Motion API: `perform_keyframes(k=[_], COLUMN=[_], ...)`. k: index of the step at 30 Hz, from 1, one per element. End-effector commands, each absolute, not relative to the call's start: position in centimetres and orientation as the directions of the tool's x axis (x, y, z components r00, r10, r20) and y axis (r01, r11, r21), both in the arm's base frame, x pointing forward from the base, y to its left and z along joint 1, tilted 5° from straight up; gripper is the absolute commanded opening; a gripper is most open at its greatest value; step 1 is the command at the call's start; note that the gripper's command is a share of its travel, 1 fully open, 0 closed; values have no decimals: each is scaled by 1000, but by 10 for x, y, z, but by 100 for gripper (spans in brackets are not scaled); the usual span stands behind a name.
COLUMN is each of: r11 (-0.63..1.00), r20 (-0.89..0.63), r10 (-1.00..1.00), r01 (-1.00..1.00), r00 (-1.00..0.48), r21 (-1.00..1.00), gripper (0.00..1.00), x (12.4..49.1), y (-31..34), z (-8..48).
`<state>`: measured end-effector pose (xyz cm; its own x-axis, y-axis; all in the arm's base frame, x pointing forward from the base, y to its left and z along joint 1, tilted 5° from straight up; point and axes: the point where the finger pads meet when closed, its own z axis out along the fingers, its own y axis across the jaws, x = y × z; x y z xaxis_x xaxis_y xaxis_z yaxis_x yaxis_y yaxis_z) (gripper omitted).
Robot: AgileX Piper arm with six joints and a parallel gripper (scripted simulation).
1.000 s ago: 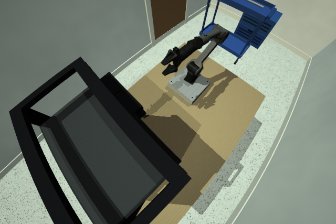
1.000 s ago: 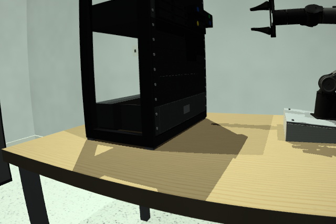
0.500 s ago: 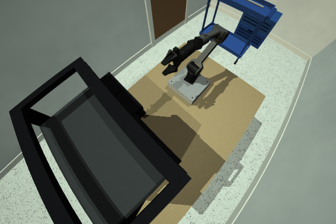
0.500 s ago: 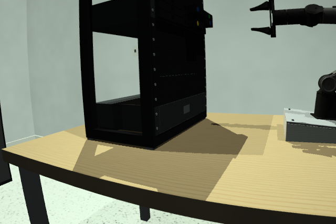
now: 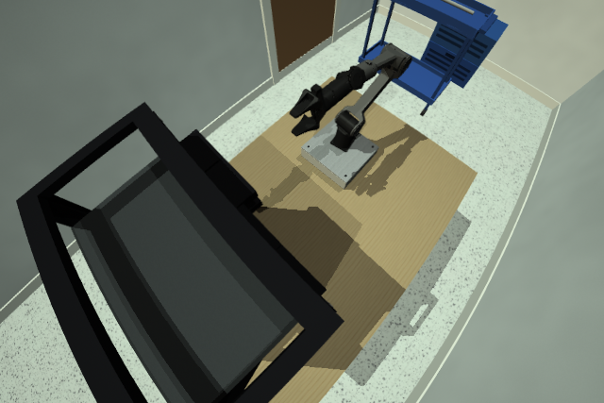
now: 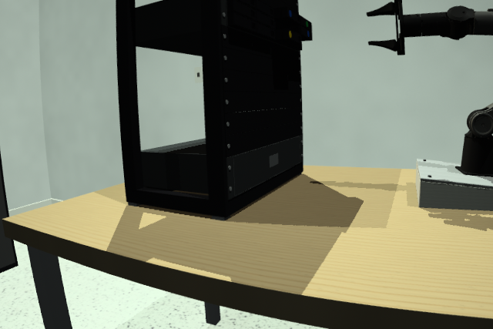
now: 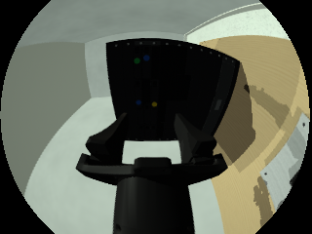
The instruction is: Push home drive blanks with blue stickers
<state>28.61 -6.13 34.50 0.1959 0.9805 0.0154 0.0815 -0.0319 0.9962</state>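
Note:
The black rack (image 6: 215, 86) stands on the wooden table, its front facing my arm. Near its top, the storage chassis shows four small round stickers: blue (image 6: 290, 12), yellow (image 6: 290, 33), green (image 6: 306, 24) and a second blue (image 6: 308, 33). The green one and the blue one beside it sit on blanks that stand out of the front. The wrist view shows the same stickers: green (image 7: 136, 60), blue (image 7: 147, 58), blue (image 7: 138, 101) and yellow (image 7: 154, 103). My gripper (image 6: 369, 27) is open and empty. It points at the rack at chassis height, well apart from it (image 7: 151, 124).
The arm's grey base plate (image 5: 340, 155) sits on the table facing the rack's front. A blue cart (image 5: 434, 38) stands on the floor behind the arm, and a brown door (image 5: 302, 3) is in the back wall. A dark unit (image 6: 263, 164) fills the rack's bottom slot.

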Motion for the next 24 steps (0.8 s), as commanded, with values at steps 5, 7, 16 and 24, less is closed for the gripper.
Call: perform_keyframes(k=[5,7,16,24], r11=[-30,-30,-30,-30], r20=[15,15,15,15], r10=[980,980,980,980], r01=[76,76,76,76], r00=[197,197,197,197], r21=[997,997,997,997], gripper=[100,100,100,100], x=[286,286,286,288], y=[-61,-61,-61,-61], z=[347,347,347,349])
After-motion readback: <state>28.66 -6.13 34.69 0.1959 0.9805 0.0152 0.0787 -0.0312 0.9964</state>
